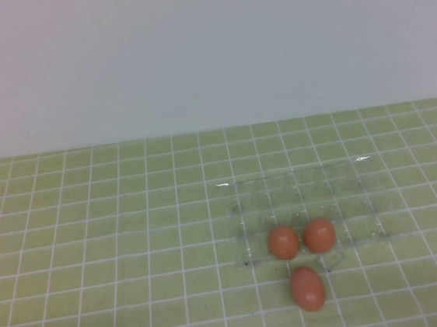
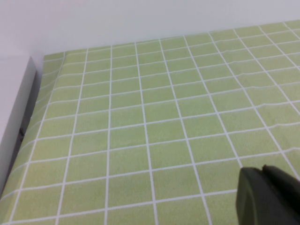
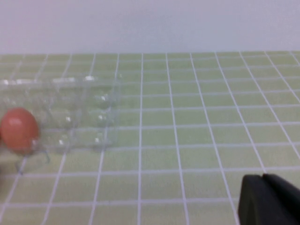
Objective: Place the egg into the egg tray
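Egg [image 1: 307, 288], matte and reddish-brown, lies on your green grid cloth [image 1: 94, 247] just before the clear moulded egg tray [image 1: 363, 195]; two matching eggs [image 1: 283, 242] sit in its near cups. Left gripper [image 2: 269, 197] and right gripper [image 3: 269, 199] show only as dark corners, but both are closed.

Egg [image 1: 307, 288] seemingly before egg tray [image 1: 308, 193]

A green tablecloth [image 1: 94, 247] with a white grid covers the lower half of the high view, and a plain pale wall [image 1: 206, 47] fills the upper half.
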`<state>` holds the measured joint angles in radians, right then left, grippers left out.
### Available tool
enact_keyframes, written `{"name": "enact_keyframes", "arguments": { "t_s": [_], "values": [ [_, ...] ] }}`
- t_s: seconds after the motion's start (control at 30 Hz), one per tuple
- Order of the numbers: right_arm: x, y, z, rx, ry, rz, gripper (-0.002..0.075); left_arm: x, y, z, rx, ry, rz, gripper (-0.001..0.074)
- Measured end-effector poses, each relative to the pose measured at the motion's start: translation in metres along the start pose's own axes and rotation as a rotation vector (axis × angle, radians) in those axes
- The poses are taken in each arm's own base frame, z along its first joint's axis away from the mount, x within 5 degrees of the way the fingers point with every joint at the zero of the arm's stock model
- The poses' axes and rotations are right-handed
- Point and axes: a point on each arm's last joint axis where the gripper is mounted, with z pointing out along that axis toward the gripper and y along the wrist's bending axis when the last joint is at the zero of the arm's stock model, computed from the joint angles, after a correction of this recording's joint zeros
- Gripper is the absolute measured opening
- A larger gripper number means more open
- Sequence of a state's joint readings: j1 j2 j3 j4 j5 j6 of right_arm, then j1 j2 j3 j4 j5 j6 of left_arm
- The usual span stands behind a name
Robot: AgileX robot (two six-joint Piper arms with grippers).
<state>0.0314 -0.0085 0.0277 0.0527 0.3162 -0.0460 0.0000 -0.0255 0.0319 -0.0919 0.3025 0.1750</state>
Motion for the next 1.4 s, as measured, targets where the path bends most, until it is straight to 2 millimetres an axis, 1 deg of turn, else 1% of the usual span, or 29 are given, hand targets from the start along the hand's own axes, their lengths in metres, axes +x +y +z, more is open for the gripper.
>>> {"name": "enact_keyframes", "arguments": {
  "t_s": [0.07, 0.3, 0.43, 0.73, 0.8, 0.87, 0.93, 1.0, 1.07, 1.13, 1.2, 1.27, 1.4],
  "values": [
    [-0.006, 0.001, 0.0, -0.009, -0.062, 0.033, -0.0002, 0.0, 0.0, 0.0, 0.0, 0.0, 0.0, -0.0004],
    [-0.026, -0.001, -0.004, 0.0, -0.294, 0.06, -0.0002, 0.0, 0.0, 0.0, 0.0, 0.0, 0.0, -0.0003],
    [-0.034, -0.002, -0.007, 0.003, -0.383, 0.073, -0.0002, 0.0, 0.0, 0.0, 0.0, 0.0, 0.0, 0.0],
    [-0.037, -0.002, -0.008, 0.005, -0.424, 0.083, -0.0002, 0.0, 0.0, 0.0, 0.0, 0.0, 0.0, 0.0],
    [-0.038, -0.002, -0.008, -0.004, -0.433, 0.136, -0.0002, 0.0, 0.0, 0.0, 0.0, 0.0, 0.0, 0.0],
    [-0.038, -0.002, -0.008, -0.022, -0.434, 0.231, -0.0002, 0.0, 0.0, 0.0, 0.0, 0.0, 0.0, -0.0003],
    [-0.035, -0.002, -0.007, -0.05, -0.397, 0.355, -0.0002, 0.0, 0.0, 0.0, 0.0, 0.0, 0.0, 0.0],
    [-0.028, 0.001, -0.005, -0.074, -0.287, 0.45, -0.0002, 0.0, 0.0, 0.0, 0.0, 0.0, 0.0, 0.0],
    [-0.026, 0.003, -0.005, -0.084, -0.198, 0.481, -0.0002, 0.0, 0.0, 0.0, 0.0, 0.0, 0.0, 0.0],
    [-0.028, 0.005, -0.005, -0.084, -0.133, 0.506, -0.0002, 0.0, 0.0, 0.0, 0.0, 0.0, 0.0, 0.0],
    [-0.033, 0.007, -0.004, -0.084, -0.05, 0.55, -0.0002, 0.0, 0.0, 0.0, 0.0, 0.0, 0.0, 0.0],
    [-0.045, 0.009, -0.004, -0.086, 0.022, 0.565, -0.0002, 0.0, 0.0, 0.0, 0.0, 0.0, 0.0, 0.0],
    [-0.071, 0.013, 0.0, -0.089, 0.195, 0.469, -0.0002, 0.0, 0.0, 0.0, 0.0, 0.0, 0.0, 0.0]
  ]
}}
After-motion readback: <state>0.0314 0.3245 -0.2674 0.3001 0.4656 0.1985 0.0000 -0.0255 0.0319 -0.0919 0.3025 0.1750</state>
